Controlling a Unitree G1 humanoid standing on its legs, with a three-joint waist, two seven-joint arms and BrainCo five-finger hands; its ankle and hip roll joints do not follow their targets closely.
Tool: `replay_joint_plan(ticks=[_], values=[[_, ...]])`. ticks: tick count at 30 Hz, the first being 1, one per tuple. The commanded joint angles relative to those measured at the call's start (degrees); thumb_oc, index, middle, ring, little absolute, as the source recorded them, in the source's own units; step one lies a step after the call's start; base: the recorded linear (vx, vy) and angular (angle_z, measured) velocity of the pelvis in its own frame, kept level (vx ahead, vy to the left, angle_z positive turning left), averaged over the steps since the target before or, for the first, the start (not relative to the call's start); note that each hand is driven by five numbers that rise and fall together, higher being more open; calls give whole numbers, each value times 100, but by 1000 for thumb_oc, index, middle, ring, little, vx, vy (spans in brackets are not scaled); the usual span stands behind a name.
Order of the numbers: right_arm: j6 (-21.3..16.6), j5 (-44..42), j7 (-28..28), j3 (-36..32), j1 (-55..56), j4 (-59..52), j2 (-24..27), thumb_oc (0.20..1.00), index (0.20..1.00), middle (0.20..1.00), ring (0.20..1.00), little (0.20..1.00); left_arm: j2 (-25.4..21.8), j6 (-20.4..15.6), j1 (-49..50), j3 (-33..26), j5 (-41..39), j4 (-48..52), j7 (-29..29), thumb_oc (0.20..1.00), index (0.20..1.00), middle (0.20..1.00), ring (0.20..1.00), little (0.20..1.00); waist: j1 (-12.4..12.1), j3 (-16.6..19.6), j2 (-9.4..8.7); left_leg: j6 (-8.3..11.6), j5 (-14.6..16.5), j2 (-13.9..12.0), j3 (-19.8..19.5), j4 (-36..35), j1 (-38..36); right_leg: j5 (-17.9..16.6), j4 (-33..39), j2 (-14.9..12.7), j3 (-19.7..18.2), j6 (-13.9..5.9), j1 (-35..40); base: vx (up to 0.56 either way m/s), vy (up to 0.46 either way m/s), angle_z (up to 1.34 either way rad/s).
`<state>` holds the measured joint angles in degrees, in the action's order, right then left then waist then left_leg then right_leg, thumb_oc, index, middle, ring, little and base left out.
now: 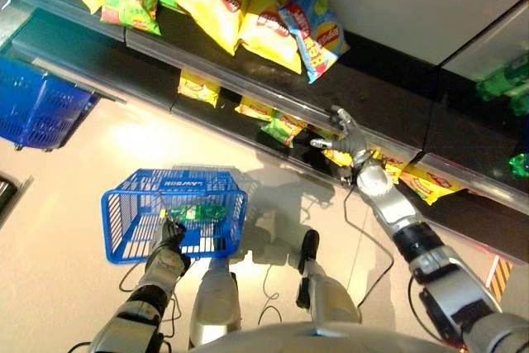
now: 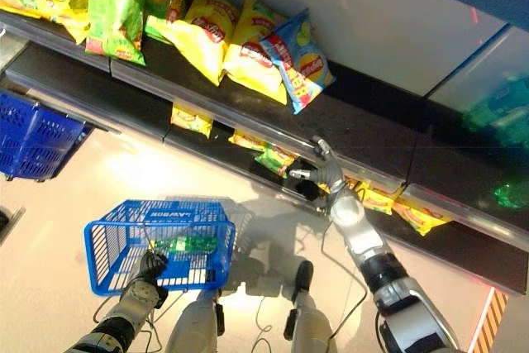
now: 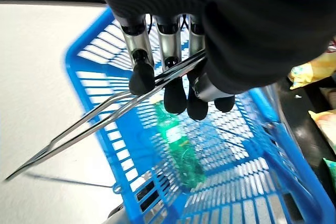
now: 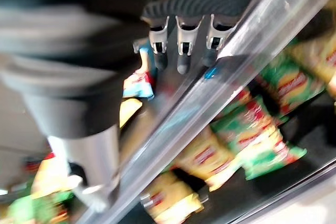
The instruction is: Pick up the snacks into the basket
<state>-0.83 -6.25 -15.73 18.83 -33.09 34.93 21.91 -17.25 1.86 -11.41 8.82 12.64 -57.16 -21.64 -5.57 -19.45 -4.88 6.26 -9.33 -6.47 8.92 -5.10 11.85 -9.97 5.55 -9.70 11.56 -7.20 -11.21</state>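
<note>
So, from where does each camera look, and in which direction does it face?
Left eye view: on the head, looking down at the blue basket and the snack shelves; both arms show.
Right eye view: beside it, the same scene; the right hand is open at the upper shelf.
Left wrist view: along the left hand, curled on the basket's wire handle.
Right wrist view: along the right hand toward snack bags.

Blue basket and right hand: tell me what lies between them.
In the left eye view, bare pale floor separates the blue basket from the open right hand, which reaches toward the upper shelf.
</note>
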Motion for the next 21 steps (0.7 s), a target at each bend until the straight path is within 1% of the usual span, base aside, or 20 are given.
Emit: replay_joint_plan(ticks=[1,5,9,12,15,16,18,19,21], values=[[-68,211,-410,-138,-964,-54,563,1000,1000,1000,1000,1000,36,-13,-3,602,-140,-186,-203,200,200,200,200,200,-207,-163,172,-164,234,263,-218,13,151,-293,-68,-250,-66,-505,-241,-11,-41,1],[21,260,-656,-119,-1627,386,769,1000,1000,1000,1000,1000,39,-5,-50,756,-143,-150,-295,200,200,200,200,200,-264,-248,156,-144,193,237,-271,10,291,-310,-55,-232,-57,-510,-336,1,-8,8],[46,183,-734,-132,-1868,483,841,1000,1000,1000,1000,1000,81,3,-59,764,-234,-174,-328,200,200,200,200,200,-286,-293,141,-142,180,231,-296,10,352,-310,-55,-230,-61,-512,-368,3,7,1],[24,43,-765,-201,-1927,342,868,1000,1000,1000,1000,1000,112,9,-49,751,-318,-170,-338,200,200,200,200,200,-281,-321,110,-150,186,241,-304,10,371,-312,-55,-223,-85,-513,-367,8,8,6],[-37,-57,-836,-345,-1805,70,911,1000,1000,1000,1000,1000,126,27,-47,702,-362,-175,-337,200,200,200,200,200,-266,-337,83,-159,197,242,-326,11,383,-304,-55,-224,-85,-522,-361,5,2,1],[-132,-230,-930,-518,-1652,-267,901,1000,1000,1000,1000,1000,152,38,-59,640,-388,-190,-363,200,200,200,200,200,-234,-347,65,-165,209,247,-328,12,382,-306,-55,-227,-88,-525,-357,0,0,0],[-136,-225,-969,-612,-1511,-489,911,1000,1000,1000,1000,1000,154,53,-59,605,-390,-194,-361,200,200,200,200,200,-230,-346,48,-170,218,248,-335,12,380,-302,-55,-231,-86,-528,-349,0,0,0],[-265,-393,-1027,-863,-1157,-963,826,1000,1000,1000,1000,1000,171,61,-20,542,-400,-170,-385,200,200,200,200,200,-193,-338,28,-174,237,252,-337,12,380,-296,-55,-237,-86,-538,-348,0,0,0],[-324,-430,-1057,-1074,-810,-1300,757,1000,1000,1000,1000,1000,170,82,14,493,-389,-140,-391,200,200,200,200,200,-176,-332,11,-182,253,260,-349,10,379,-285,-55,-240,-80,-540,-338,17,-3,0]])
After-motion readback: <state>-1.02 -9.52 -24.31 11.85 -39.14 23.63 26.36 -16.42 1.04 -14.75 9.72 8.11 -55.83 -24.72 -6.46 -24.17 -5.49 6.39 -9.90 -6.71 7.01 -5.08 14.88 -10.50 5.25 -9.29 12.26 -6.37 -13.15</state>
